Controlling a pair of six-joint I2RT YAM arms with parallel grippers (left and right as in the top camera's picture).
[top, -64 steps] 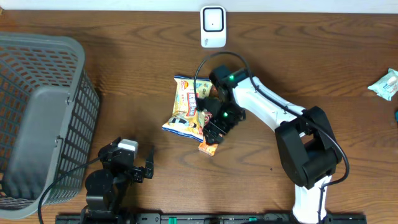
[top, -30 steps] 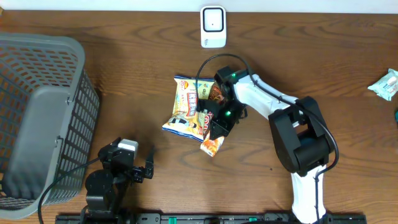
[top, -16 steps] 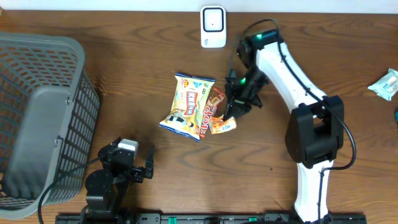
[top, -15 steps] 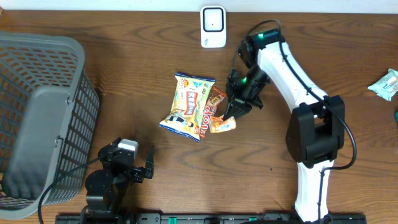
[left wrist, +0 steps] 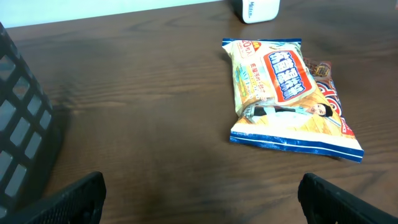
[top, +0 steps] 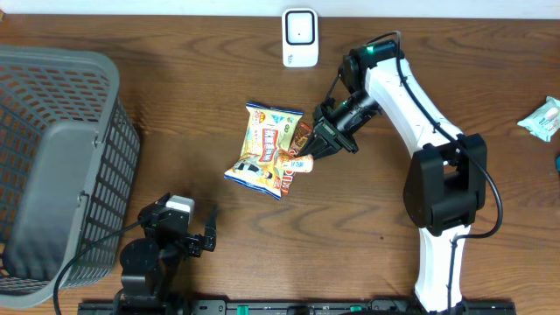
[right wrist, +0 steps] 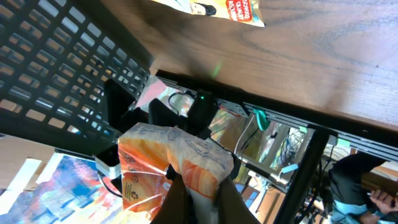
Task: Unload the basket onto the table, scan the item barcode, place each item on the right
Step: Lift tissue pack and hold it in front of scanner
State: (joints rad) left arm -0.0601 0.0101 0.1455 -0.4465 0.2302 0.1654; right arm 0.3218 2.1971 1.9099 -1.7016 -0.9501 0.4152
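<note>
My right gripper (top: 317,149) is shut on a small orange snack packet (top: 296,164) and holds it in the air over the right edge of a yellow snack bag (top: 265,147). In the right wrist view the crumpled orange packet (right wrist: 171,165) is pinched between the fingers (right wrist: 221,199). The white barcode scanner (top: 299,37) stands at the table's far edge, behind the gripper. A brown packet (top: 303,133) lies beside the yellow bag (left wrist: 277,93). My left gripper (left wrist: 199,208) rests open near the front edge with nothing in it.
A grey mesh basket (top: 61,157) fills the left side of the table. A pale teal packet (top: 542,118) lies at the far right edge. The scanner's base (left wrist: 255,7) shows at the top of the left wrist view.
The right arm has lifted the orange packet off the table and swung back towards the scanner. The packet now hangs higher, over the yellow bag's right edge. The left arm has not moved.
</note>
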